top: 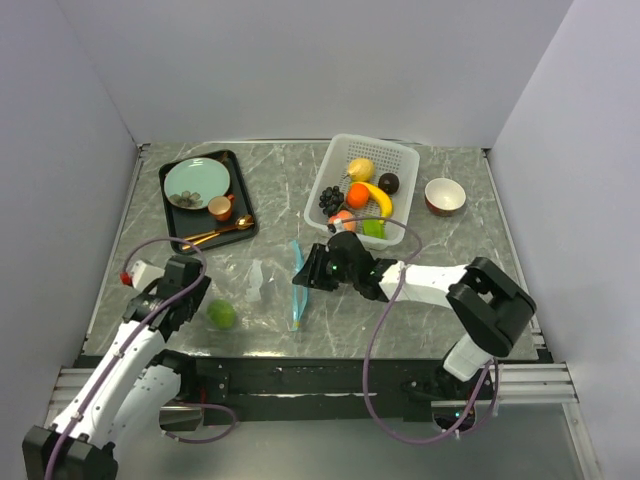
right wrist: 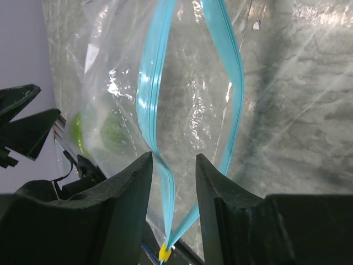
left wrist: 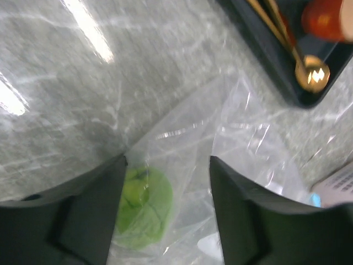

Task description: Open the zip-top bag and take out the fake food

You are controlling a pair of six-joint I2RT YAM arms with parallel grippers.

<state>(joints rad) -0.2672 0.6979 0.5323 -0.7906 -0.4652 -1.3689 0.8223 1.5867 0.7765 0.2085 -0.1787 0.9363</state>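
Note:
The clear zip-top bag [top: 262, 280] lies on the table between the arms, its teal zipper [top: 296, 285] toward the right arm. In the right wrist view the zipper's two strips [right wrist: 151, 94] stand parted, with a yellow slider at their near end. A green lime [top: 222, 314] sits inside the bag at its left end. My left gripper [left wrist: 168, 171] is open over that end, with the lime [left wrist: 144, 207] and bag film between its fingers. My right gripper [right wrist: 172, 163] straddles one zipper strip with a visible gap on either side. More fake food, including a lemon [top: 360, 168] and a banana [top: 380, 198], lies in the basket.
A white perforated basket [top: 400, 158] stands at the back right, just behind the right gripper. A small brown and white bowl [top: 445, 195] is beside it. A black tray [top: 238, 190] at the back left holds a teal plate, an orange cup and a gold spoon [left wrist: 311, 72].

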